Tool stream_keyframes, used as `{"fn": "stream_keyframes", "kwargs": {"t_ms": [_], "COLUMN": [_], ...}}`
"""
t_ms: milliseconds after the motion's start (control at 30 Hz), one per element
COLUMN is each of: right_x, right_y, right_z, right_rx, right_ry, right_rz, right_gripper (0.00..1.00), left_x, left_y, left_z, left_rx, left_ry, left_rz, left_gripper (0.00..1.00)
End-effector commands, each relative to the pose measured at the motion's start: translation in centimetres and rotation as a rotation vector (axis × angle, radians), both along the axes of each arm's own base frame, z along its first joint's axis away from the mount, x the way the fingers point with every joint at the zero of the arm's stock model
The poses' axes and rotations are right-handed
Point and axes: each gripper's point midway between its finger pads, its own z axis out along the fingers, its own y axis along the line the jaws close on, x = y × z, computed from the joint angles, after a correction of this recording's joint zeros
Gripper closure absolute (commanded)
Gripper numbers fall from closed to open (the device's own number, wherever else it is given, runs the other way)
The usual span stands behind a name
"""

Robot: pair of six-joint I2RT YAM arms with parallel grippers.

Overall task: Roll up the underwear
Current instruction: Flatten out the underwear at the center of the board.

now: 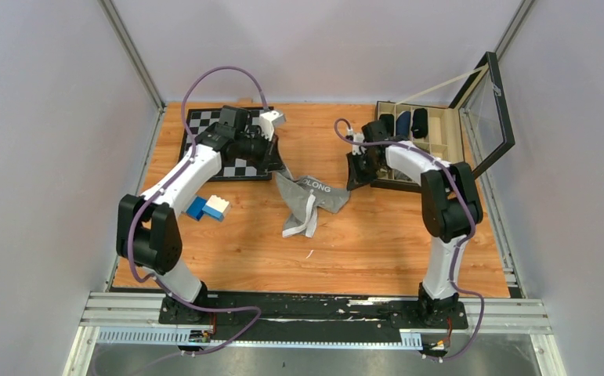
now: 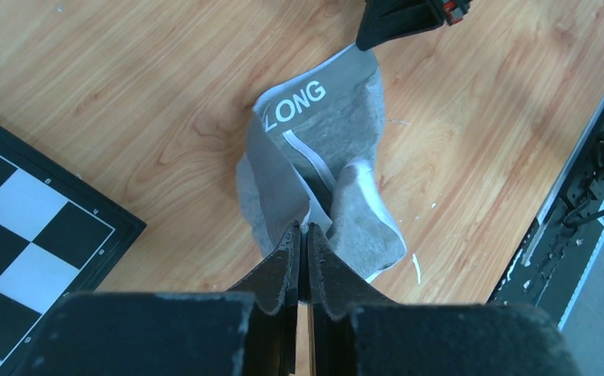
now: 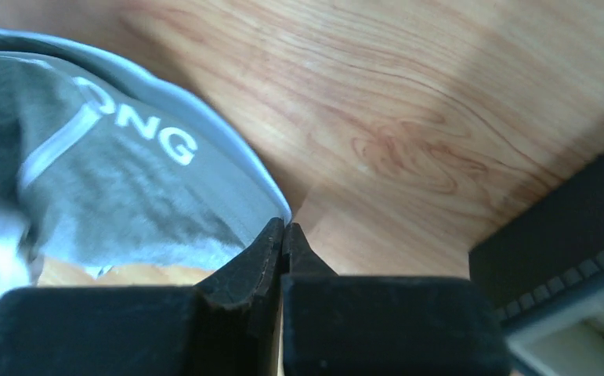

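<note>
The grey underwear (image 1: 308, 200) with a white-lettered waistband hangs crumpled between my two grippers over the middle of the wooden table. My left gripper (image 1: 277, 168) is shut on its left end; in the left wrist view the jaws (image 2: 302, 231) pinch the fabric (image 2: 338, 133). My right gripper (image 1: 353, 180) is shut on the right waistband corner; in the right wrist view the jaws (image 3: 284, 227) meet at the band's edge (image 3: 110, 196). The lower part of the underwear droops toward the near side and touches the table.
A chessboard (image 1: 204, 125) lies at the back left under the left arm. Blue and white blocks (image 1: 208, 207) sit beside that arm. An open-lidded box (image 1: 439, 145) with dark rolled garments stands at the back right, close to the right gripper.
</note>
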Motion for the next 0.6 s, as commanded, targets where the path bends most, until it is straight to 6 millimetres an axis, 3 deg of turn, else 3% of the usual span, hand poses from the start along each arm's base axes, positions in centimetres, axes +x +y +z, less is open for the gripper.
{"fn": "stream_keyframes", "kwargs": {"t_ms": [0,100,267,433,567], "right_x": [2.0,0.2,-3.9,-8.4,-12.9], "right_y": [0.4,0.2,-1.3,-2.6,-2.8], "right_z": [12.5,17.2,22.9,28.9,32.3], "right_rx": [0.082,0.113,0.212,0.224,0.228], "right_ry": [-0.381,-0.522,-0.617,-0.783,-0.854], "right_rz": [0.156,0.266,0.353,0.431,0.454], "right_gripper": [1.00,1.00,1.00,1.00,1.00], "left_x": [-1.0,-2.4,-6.2,-9.8,-12.7], "left_y": [0.6,0.6,0.9,1.7,2.3], "left_z": [6.9,9.6,13.9,16.9,18.5], "left_rx": [-0.035,-0.064,-0.118,-0.177,-0.236], "left_ry": [-0.188,-0.266,-0.392,-0.507,-0.548], "left_rz": [-0.045,-0.091,-0.183,-0.179,-0.166], "left_gripper": [0.92,0.92,0.91,0.89,0.88]}}
